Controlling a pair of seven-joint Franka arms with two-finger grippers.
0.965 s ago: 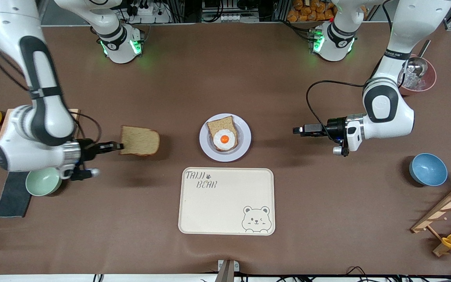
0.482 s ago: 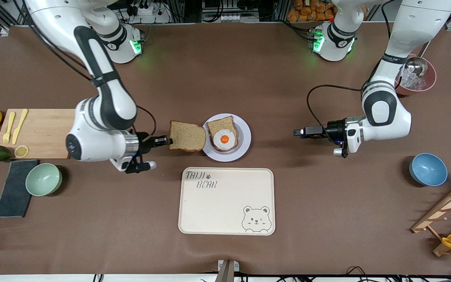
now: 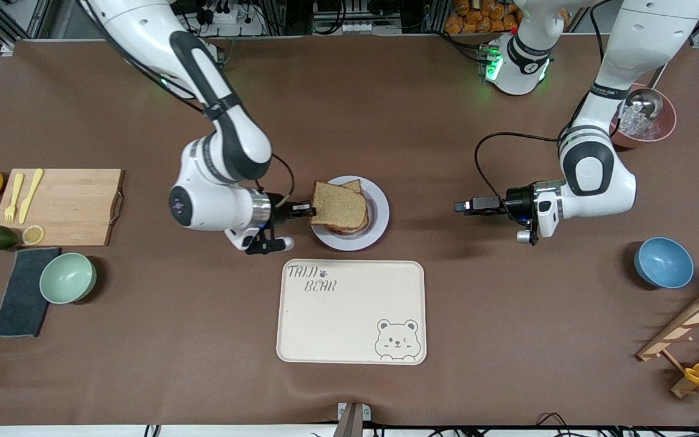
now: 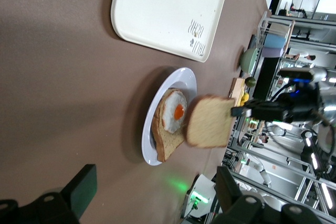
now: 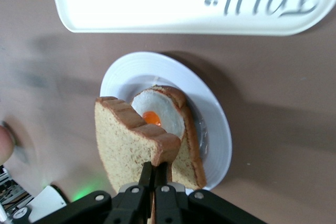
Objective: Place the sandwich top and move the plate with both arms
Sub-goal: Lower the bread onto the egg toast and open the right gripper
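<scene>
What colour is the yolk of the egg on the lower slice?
Orange, on the egg; clearest in the right wrist view.

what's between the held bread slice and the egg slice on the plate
Nothing visible. The right gripper holds the bread slice in the air over the egg-topped slice on the plate. The left gripper waits open, apart from the plate.

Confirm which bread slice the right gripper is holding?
The plain sandwich top, pinched by its crust in the right gripper and held over the plate. The other slice lies on the plate under a fried egg.
</scene>
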